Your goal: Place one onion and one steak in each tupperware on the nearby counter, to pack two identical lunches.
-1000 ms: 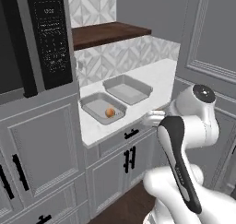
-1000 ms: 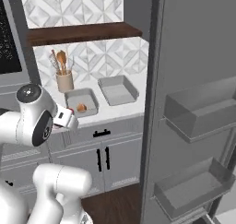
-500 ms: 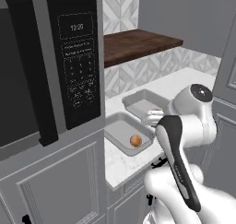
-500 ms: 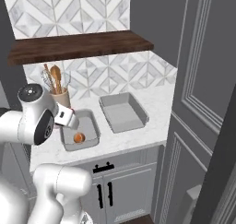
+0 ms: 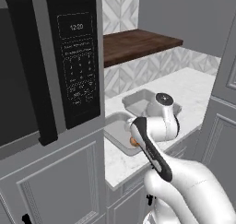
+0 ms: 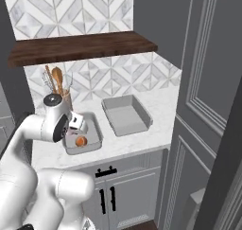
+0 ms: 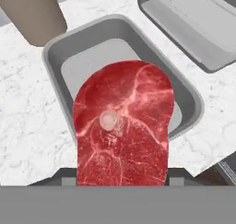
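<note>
The gripper (image 6: 77, 124) clamps a steak (image 7: 122, 126) above the near tupperware (image 6: 97, 138) — onion (image 6: 81, 141) inside; the tupperware at two o'clock (image 6: 125, 116) is empty.

The white marble-look counter (image 5: 198, 87) is seen from behind the arm's left, past a black microwave panel (image 5: 76, 57) filling the frame's left. From the right, it (image 6: 163, 106) is viewed downward. Both views share two grey rectangular tupperware tubs (image 6: 125, 114). The hand view is held close above one tub (image 7: 184, 91).
</note>
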Available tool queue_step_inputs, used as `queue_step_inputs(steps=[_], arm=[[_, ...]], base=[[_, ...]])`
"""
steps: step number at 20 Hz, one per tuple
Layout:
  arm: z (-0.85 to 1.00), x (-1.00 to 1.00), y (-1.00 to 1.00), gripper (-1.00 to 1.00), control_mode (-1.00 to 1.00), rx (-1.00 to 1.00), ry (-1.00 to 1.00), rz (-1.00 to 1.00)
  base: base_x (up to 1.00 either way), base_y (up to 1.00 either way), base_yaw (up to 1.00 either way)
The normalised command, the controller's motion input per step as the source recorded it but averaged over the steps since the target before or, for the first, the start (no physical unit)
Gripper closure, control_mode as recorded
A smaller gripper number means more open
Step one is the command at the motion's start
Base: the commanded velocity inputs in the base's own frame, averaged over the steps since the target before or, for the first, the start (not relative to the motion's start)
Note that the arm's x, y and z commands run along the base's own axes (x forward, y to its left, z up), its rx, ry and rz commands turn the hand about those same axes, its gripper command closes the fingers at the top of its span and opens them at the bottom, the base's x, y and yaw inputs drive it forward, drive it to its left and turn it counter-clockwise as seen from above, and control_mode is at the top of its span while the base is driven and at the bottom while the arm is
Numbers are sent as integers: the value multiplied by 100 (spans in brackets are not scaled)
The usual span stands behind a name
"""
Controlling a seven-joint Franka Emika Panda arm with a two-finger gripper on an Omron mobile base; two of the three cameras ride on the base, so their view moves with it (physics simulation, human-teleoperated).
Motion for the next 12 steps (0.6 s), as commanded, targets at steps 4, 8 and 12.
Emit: queue_step_inputs(steps=[4, 8, 12], arm=[[-22, 100, 48, 100, -100, -2, 1, 3], [-7, 100, 32, 100, -100, 0, 3, 1], [-59, 100, 2, -100, -100, 0, 10, 5]], base=[[0, 0, 0], [0, 0, 0], [0, 0, 0]])
